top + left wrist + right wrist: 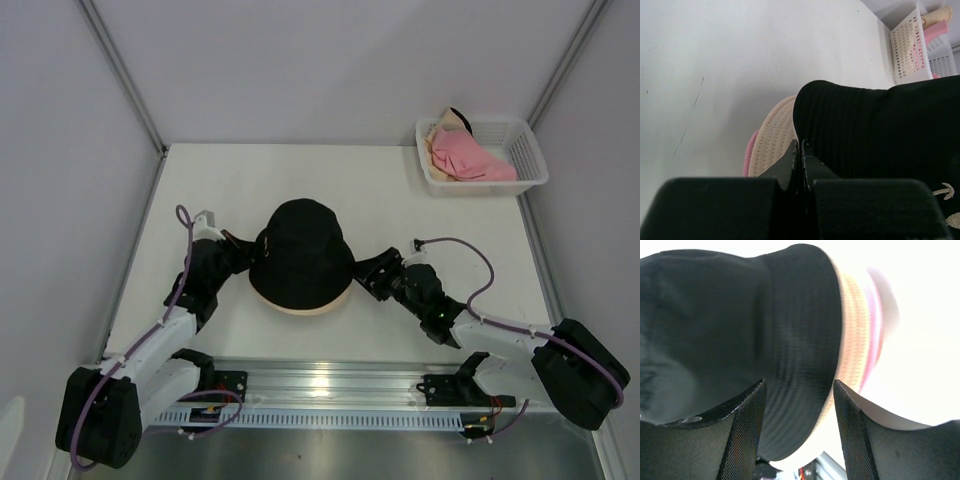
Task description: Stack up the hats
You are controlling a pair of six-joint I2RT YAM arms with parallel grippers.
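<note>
White table [450,250], grey walls all round, and the stack sat near the middle: the black hat [300,255] was on top, with the peach hat [300,308] peeking out beneath its near edge. From the left wrist, a pink brim [749,155] showed under the peach one, low against the table.

Left gripper [240,262] was right at the black hat's left side. Its jaws were pressed together, tips meeting at the edge of the brim; whether any cloth was pinched there, I could not tell.

Right gripper [362,275] was just beside the hat's right side with jaws spread wide and holding nothing. In its own view the black brim and the peach band lay beyond the gap between the fingers [747,430].

Over in the far right corner stood the basket [530,150], well apart from the stack, with a pink hat [470,160] bundled inside and a beige hat [450,122] behind it.
</note>
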